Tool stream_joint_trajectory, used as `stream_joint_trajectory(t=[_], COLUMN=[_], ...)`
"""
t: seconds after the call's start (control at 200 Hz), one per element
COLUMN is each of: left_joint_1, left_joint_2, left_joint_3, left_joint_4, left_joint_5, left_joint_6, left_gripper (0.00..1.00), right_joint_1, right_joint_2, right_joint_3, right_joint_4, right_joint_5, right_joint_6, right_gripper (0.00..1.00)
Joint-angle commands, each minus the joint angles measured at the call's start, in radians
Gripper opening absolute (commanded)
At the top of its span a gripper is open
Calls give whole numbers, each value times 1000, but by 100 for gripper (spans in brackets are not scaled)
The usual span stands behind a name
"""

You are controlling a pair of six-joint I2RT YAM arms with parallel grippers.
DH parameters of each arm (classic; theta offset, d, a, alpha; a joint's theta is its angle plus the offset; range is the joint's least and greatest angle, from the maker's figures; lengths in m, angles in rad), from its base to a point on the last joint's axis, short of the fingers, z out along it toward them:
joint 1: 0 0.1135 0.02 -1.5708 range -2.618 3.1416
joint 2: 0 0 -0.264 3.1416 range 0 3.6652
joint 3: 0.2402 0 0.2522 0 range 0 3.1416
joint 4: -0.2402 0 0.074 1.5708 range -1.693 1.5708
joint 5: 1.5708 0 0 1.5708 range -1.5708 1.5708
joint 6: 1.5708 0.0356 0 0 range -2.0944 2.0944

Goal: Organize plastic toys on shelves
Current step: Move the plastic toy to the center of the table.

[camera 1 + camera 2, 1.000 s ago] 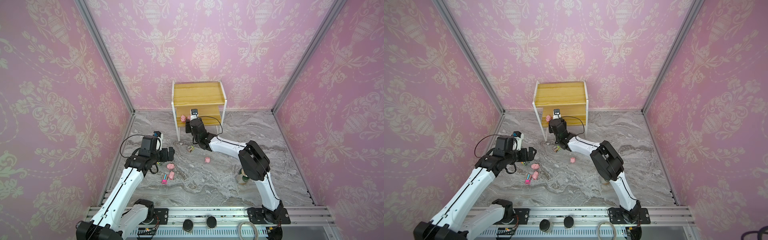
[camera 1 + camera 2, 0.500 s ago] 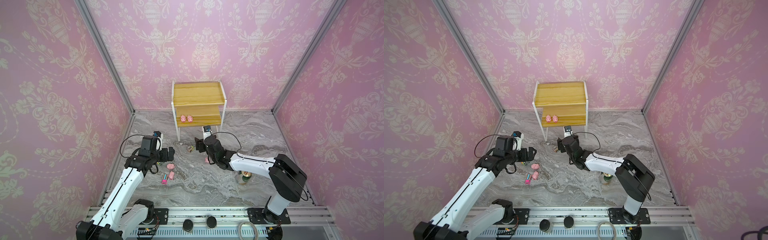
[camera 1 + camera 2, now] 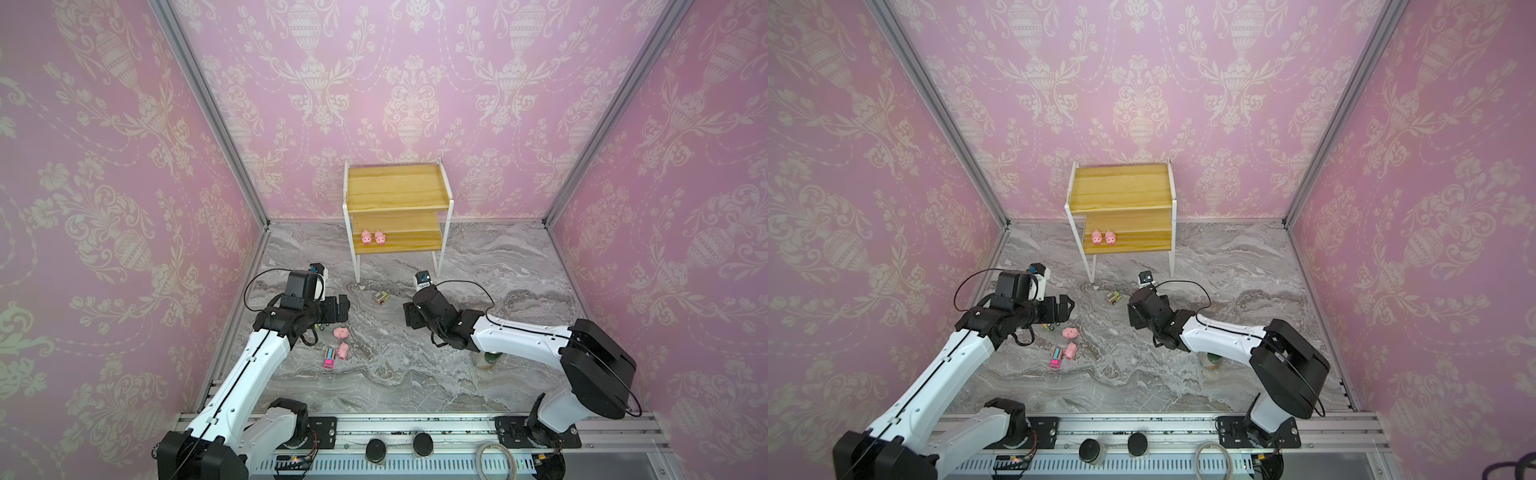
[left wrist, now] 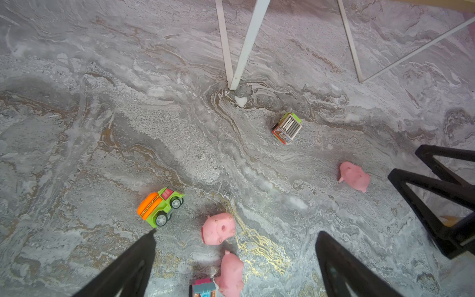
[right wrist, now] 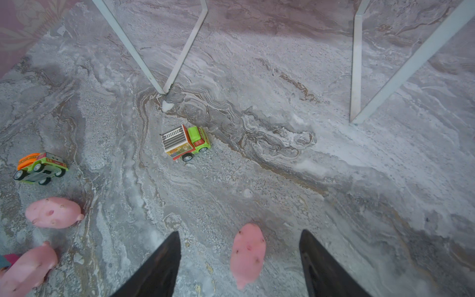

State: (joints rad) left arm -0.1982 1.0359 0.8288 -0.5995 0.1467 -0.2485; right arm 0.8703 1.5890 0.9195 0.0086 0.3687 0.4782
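Note:
The shelves point(image 3: 395, 199) stand at the back wall, with two pink pigs point(image 3: 372, 237) side by side on the lower board. My right gripper point(image 5: 240, 232) hovers open over a pig point(image 5: 247, 253) lying on the marble floor between its fingers, untouched. My left gripper point(image 4: 236, 232) is open above another pig point(image 4: 218, 228), with a third pig point(image 4: 231, 273) and the pink-blue truck point(image 4: 203, 289) close by. The orange-green truck point(image 4: 159, 205) sits near one left fingertip. A brown-green truck point(image 3: 380, 297) rests on the floor between both grippers and the shelf legs.
A green-gold can point(image 3: 490, 358) stands under my right forearm. The thin white shelf legs point(image 5: 164, 91) come down just beyond the brown-green truck. Pink walls close in on three sides, and the left wall is near my left arm.
My right arm has drawn back from the lower shelf board, leaving a second pig there, and dropped low over a pig on the floor. The left arm has stayed still.

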Motion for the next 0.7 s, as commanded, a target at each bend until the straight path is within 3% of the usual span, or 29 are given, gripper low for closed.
stream_joint_trajectory(t=[0.0, 0.695], left_joint_1=[-27, -72], left_joint_2=[15, 29], left_joint_3=[12, 16], left_joint_4=[-25, -38], left_joint_5=[-30, -49], left_joint_6=[5, 14], left_gripper=[99, 99], right_joint_1=[-13, -22], right_joint_2=[28, 186], right_joint_3=[5, 91], right_joint_4=[-77, -150], right_joint_5=[-47, -116], right_joint_6=[56, 110], right_gripper=[72, 41])
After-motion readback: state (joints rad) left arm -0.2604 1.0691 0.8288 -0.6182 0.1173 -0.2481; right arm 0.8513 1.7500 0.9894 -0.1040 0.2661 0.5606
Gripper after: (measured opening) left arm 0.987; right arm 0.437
